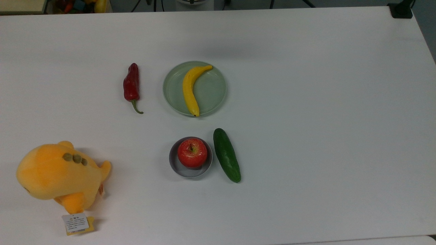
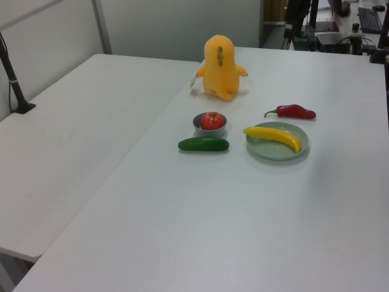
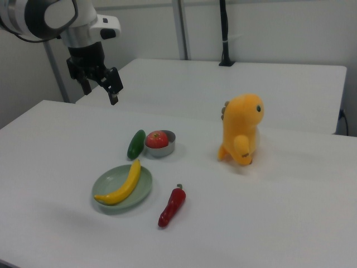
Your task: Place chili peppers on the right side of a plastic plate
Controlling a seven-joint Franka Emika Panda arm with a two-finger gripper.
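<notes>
The black two-finger pincer [image 3: 101, 82] hangs high over the white worktop [image 3: 268, 212], its fingers parted and holding nothing. Well below it, and nearer the camera in the right view, lies the dark red, glossy, wrinkled chili pepper [image 3: 172, 207] with its curved green stem, flat on the worktop just beside the pale green round plastic plate [image 3: 143, 191], not touching it. A yellow banana [image 3: 124, 183] lies across the plate.

The chili looks light, and its shiny skin may slip; gripping across the thick middle of the body, not the thin stem, seems safest.

The top view gives the clear gap between chili [image 1: 131, 84] and plate rim [image 1: 218, 77].
</notes>
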